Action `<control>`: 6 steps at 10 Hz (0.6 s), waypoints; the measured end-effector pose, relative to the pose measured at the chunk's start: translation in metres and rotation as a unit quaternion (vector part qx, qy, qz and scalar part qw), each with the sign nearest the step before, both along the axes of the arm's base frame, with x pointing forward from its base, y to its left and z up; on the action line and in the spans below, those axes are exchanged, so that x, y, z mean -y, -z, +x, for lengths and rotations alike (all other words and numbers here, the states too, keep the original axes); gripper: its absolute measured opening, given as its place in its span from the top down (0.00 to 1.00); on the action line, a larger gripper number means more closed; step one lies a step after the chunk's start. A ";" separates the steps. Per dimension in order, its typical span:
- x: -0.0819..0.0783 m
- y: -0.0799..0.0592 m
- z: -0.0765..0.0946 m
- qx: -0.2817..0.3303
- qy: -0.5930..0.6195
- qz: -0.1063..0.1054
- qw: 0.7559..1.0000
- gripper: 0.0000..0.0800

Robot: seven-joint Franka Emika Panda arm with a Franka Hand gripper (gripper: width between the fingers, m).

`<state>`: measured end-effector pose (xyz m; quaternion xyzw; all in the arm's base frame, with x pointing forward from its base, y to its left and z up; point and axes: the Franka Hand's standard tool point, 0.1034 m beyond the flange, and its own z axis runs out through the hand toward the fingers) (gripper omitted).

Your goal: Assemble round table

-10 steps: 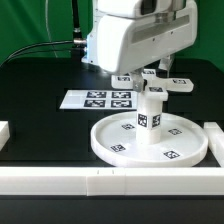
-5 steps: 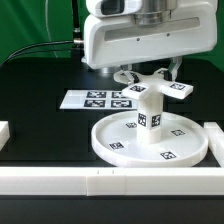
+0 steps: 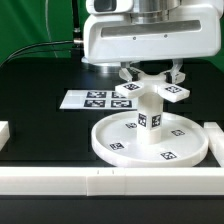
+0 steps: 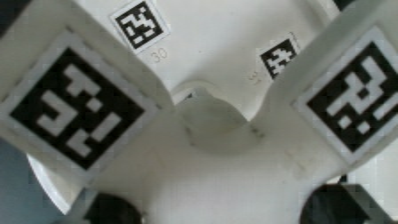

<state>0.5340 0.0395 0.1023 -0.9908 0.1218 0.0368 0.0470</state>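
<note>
As seen in the exterior view, the gripper (image 3: 150, 77) pinches the cross piece (image 3: 151, 91) directly above the post (image 3: 149, 118), which stands upright at the centre of the round disc (image 3: 110, 148) — near the marker board (image 3: 88, 99). Wrist view — tagged cross arms (image 4: 80, 105) fill the frame; fingertips (image 4: 107, 208) flank them.

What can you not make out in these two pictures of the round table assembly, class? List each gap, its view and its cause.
- Exterior view: whether the cross-shaped piece rests on the post; the joint is too small.
- Exterior view: the gripper fingertips; the piece covers them.
- Wrist view: the cross-shaped piece fills the frame, hiding much of the post and disc; its arms are cut off by the edges.
- Exterior view: tag patterns too small to read.
</note>
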 end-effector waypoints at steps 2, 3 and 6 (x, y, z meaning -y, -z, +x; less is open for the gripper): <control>0.000 0.000 0.000 -0.004 0.043 -0.003 0.999 0.45; 0.000 0.000 0.001 -0.007 0.083 -0.005 0.997 0.45; -0.001 0.000 0.001 -0.009 0.226 -0.012 0.974 0.45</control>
